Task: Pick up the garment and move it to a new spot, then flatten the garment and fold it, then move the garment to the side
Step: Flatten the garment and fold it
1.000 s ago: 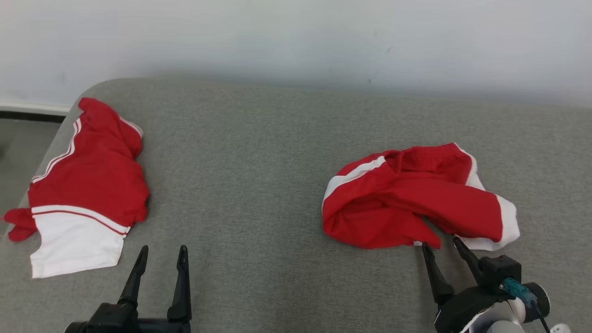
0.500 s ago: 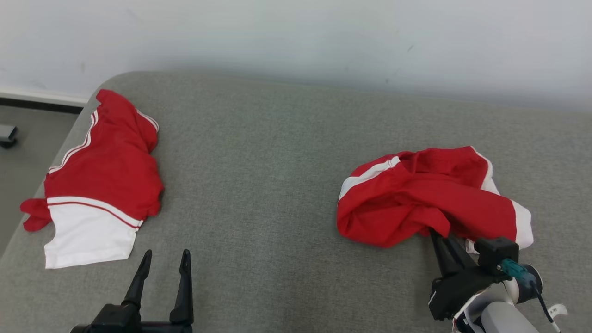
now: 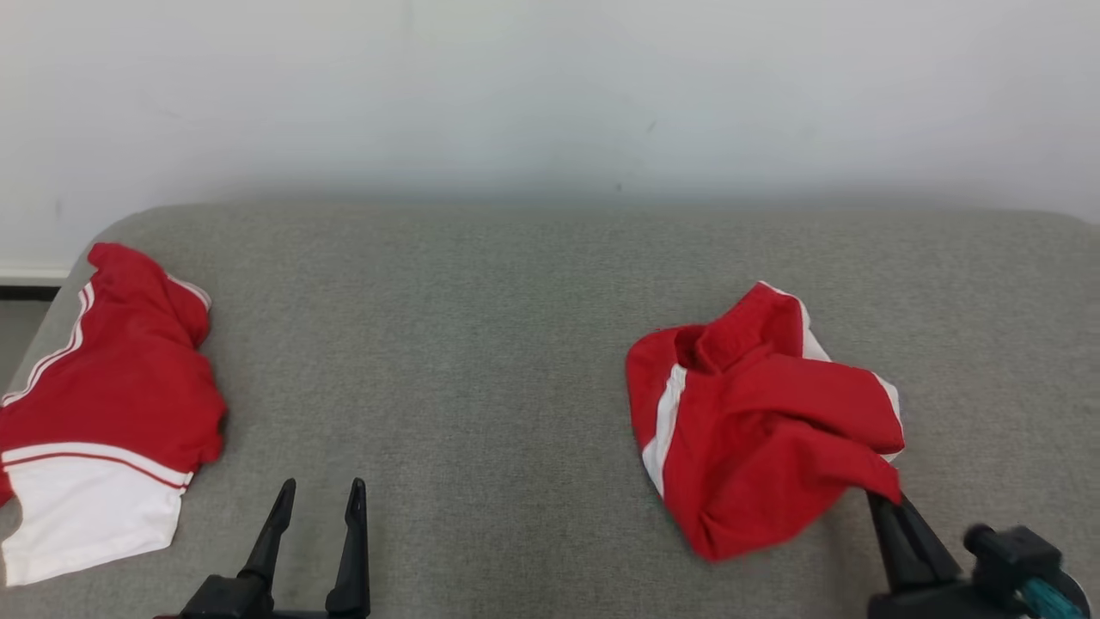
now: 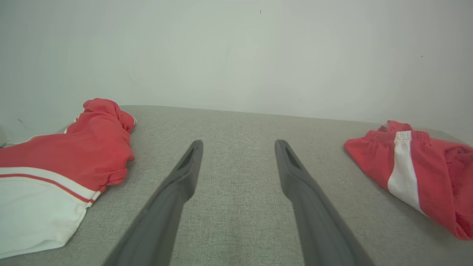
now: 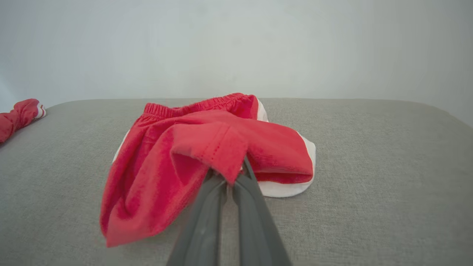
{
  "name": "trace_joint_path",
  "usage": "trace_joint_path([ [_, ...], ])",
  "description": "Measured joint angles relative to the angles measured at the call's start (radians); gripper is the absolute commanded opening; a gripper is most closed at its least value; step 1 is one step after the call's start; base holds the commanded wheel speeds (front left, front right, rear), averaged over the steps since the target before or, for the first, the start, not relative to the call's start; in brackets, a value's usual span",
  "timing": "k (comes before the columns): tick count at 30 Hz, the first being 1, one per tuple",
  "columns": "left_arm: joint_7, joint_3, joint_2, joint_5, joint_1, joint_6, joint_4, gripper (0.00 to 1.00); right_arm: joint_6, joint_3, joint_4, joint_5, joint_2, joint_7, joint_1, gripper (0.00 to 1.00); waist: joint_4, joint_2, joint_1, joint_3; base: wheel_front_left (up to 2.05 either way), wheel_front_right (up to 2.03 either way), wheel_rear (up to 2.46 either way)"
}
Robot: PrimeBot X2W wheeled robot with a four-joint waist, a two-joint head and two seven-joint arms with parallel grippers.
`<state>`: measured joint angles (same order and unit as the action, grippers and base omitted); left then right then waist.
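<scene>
The garment (image 3: 103,404), a red jersey with a white panel and striped trim, lies at the sofa's left edge, also in the left wrist view (image 4: 55,166); its tip shows in the right wrist view (image 5: 20,114). A second red garment (image 3: 756,430), bunched, with an elastic band and a white side stripe, lies at the right (image 4: 410,173). My right gripper (image 3: 885,503) is shut on a fold of its near edge (image 5: 221,151), fingers pressed together (image 5: 234,173). My left gripper (image 3: 318,499) stands open over bare cushion (image 4: 238,147), touching nothing.
Both garments rest on a grey fabric sofa seat (image 3: 481,344) backed by a plain white wall (image 3: 550,86). The seat's rounded left edge (image 3: 51,301) drops to the floor. Bare cushion lies between the two garments.
My right gripper has shut on the bunched garment's near edge and drawn it toward me, pulling the cloth into a narrower heap. The head camera has shifted. The left gripper stays open.
</scene>
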<state>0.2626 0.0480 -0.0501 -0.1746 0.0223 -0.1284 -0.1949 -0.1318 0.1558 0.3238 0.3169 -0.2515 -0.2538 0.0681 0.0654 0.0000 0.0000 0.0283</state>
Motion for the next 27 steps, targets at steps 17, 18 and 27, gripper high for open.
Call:
trace_joint_path([
  [17,0.0,-0.017,0.0,-0.007,-0.017,0.001,-0.002,1.0,0.0,-0.164,-0.132,-0.043,0.051,0.029,-0.121,1.0,-0.031,0.0,0.0,-0.017,0.0,0.0,0.0],
  [18,0.0,-0.018,0.0,-0.006,-0.017,0.001,-0.002,1.0,0.0,-0.158,-0.141,-0.049,0.058,0.024,-0.116,1.0,-0.029,0.0,-0.0001,-0.019,0.0,0.0,0.0],
  [27,0.0,-0.034,0.0,0.008,-0.018,0.001,0.009,1.0,0.0,-0.135,-0.208,-0.072,0.116,-0.004,-0.09,1.0,-0.004,0.0,0.0,-0.026,0.0,0.0,0.0],
])
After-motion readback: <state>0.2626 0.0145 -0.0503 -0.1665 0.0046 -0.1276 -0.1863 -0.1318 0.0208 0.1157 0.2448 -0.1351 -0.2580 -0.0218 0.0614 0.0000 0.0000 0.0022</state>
